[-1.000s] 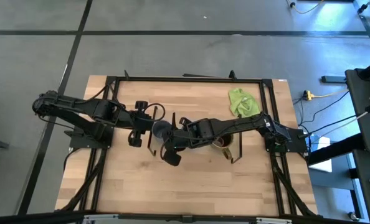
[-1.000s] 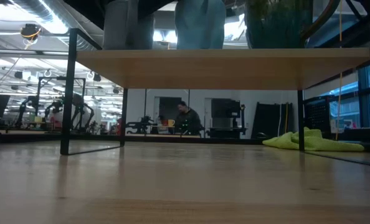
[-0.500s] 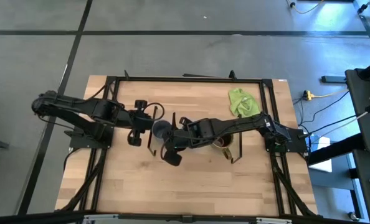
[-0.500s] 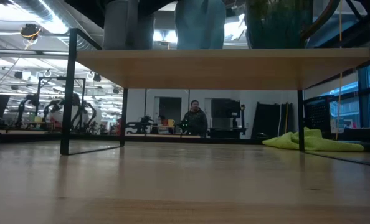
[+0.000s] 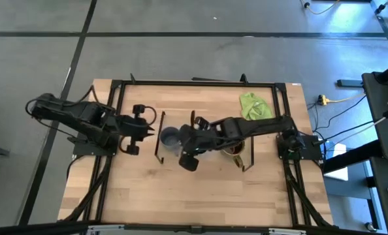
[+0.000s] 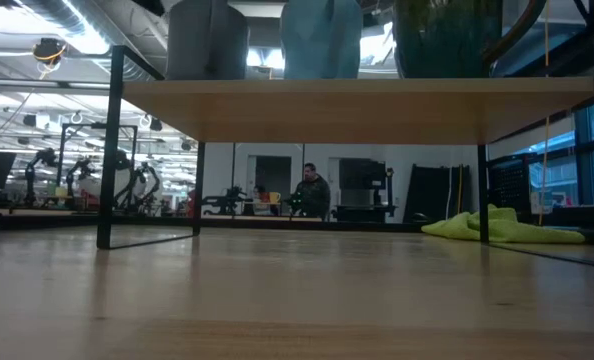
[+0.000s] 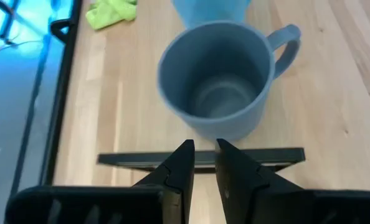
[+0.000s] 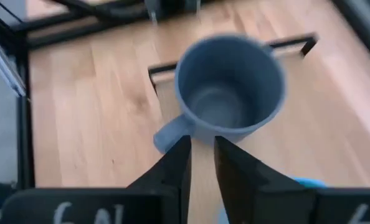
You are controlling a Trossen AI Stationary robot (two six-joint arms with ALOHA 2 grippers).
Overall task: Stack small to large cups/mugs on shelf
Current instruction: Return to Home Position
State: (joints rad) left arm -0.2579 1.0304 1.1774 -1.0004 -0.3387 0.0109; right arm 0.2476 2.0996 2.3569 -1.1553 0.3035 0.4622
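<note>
We see the left tool (image 7: 203,149) and right tool (image 8: 202,146), seemingly clenched empty, pulled back from the grey-blue mug (image 5: 170,138) standing mid-frame on the shelf (image 6: 357,108), so stacking looks done.

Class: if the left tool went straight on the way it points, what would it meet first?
Probably the shelf's black end frame, right ahead of the left tool, with the grey mug just beyond. Height is unclear, so it might pass over the frame and hit the mug instead.
</note>
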